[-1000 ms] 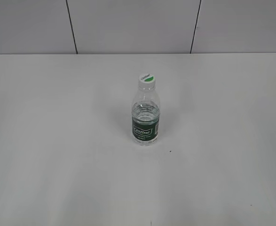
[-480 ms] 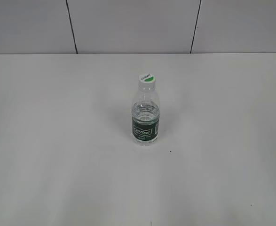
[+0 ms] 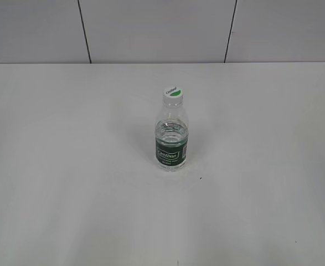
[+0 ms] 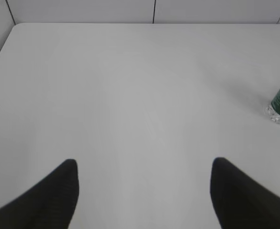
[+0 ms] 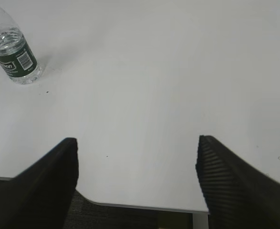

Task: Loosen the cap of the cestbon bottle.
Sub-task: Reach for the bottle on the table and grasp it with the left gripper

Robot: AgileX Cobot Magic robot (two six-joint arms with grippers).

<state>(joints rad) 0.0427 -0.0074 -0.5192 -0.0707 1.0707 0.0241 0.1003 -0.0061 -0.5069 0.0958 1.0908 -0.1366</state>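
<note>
Nothing has moved | cestbon bottle (image 3: 171, 145) upright mid-counter, cap (image 3: 173, 92) on | your left gripper (image 4: 144, 167) and right gripper (image 5: 136, 145) gape, both holding nothing.

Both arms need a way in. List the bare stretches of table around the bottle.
The white table lies bare left, right and in front of the cestbon bottle, and behind it to the wall. Nowhere is crowded. The left gripper and the right gripper hang open over bare surface.

Cestbon bottle (image 3: 171, 138), frame center: white brand lettering on dark green label, blurry, roughly "C'estbon". Cap (image 3: 173, 92) has tiny print, unreadable. Right wrist view, upper left: label shows barcode, letters "...bon".
</note>
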